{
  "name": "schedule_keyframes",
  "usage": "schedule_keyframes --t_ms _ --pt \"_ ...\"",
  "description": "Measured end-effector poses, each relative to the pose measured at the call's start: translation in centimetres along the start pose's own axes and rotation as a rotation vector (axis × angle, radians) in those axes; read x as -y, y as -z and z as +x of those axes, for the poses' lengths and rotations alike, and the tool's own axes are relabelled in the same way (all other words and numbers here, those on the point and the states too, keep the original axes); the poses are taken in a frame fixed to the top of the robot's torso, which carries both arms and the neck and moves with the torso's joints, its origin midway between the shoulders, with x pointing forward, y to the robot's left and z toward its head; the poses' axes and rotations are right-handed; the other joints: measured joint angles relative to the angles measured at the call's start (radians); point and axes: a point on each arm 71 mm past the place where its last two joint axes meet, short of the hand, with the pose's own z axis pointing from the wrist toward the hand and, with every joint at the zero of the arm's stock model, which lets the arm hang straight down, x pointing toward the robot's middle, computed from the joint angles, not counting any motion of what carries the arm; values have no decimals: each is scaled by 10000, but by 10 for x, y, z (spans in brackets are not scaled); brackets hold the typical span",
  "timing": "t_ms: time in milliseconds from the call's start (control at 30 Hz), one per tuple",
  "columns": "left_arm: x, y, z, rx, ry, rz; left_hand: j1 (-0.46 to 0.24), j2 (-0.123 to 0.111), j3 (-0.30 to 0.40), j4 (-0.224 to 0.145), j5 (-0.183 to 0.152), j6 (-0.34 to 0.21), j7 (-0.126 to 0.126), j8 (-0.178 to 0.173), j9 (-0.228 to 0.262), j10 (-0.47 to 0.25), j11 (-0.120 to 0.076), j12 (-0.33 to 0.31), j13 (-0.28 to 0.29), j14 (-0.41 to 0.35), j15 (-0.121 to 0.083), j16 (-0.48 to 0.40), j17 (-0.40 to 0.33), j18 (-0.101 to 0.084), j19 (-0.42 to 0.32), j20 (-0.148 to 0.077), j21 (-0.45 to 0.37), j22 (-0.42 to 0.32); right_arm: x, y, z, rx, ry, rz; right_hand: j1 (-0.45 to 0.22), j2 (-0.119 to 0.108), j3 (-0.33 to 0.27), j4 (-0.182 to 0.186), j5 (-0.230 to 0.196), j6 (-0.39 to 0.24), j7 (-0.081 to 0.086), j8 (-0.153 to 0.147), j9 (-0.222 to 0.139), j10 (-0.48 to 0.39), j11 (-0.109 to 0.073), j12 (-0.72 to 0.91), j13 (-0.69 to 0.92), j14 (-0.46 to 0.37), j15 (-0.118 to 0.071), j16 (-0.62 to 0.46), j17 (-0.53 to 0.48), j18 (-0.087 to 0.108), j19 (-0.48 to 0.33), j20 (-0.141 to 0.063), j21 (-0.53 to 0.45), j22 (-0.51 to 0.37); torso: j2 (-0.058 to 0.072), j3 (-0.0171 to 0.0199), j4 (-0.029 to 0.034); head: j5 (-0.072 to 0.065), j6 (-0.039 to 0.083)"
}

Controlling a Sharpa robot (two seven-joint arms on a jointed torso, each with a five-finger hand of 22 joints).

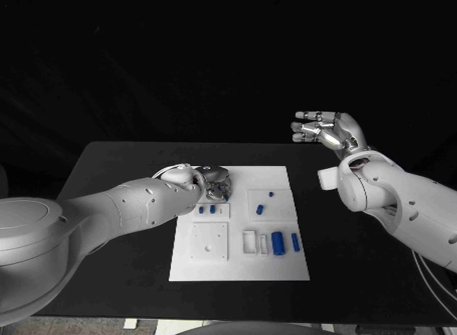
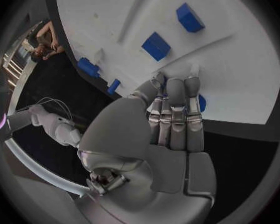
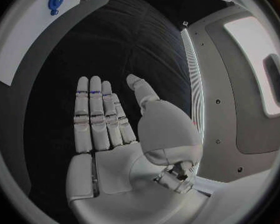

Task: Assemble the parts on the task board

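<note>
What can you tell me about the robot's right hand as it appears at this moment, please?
The right hand is silver and metallic-looking, mounted on a white arm. It is raised beyond the far right corner of the black table, well away from the task board. In the right wrist view its palm is flat and open, the fingers straight and side by side, the thumb set apart. It holds nothing and touches nothing.

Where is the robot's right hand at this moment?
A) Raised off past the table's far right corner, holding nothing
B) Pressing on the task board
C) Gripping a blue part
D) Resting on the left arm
A: the right hand hangs beyond the table, fingers apart and empty, away from the task board.
</note>
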Motion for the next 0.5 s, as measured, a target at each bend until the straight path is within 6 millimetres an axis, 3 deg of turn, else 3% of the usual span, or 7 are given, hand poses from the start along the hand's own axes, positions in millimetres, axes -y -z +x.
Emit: schedule_keyframes --t_ms 233,333,500 --pt "-1 0 1 52 -1 -41 57 177 -171 21 -2 282 -64 -59 4 255 -116 2 22 206 -73 25 51 -10 89 -88 38 -1 0 0 0 -4 -1 -1 0 0 0 0 0 0 0 0 0 0 0 0 0 3 -3 0 -1 0 0 0 0 -14 -5 -6 5 6 -1" --pt "-2 1 2 163 -4 -97 68 217 -172 21 271 303 -43 -39 4 294 -124 2 12 319 -105 65 70 -22 142 -142 100 -1 0 0 0 -5 -1 -2 0 0 0 0 0 0 -1 0 0 0 0 0 0 3 -4 0 -1 0 0 0 0 -14 -6 -6 6 6 0" --pt "-10 5 1 420 12 -271 67 217 -88 -64 309 357 -63 -19 4 330 -159 2 5 407 -122 65 117 -26 142 -142 116 -1 0 0 0 -4 3 -2 0 0 0 0 -1 0 -1 0 0 0 0 0 1 3 -4 0 -1 0 0 0 0 -29 -6 -2 6 6 7"
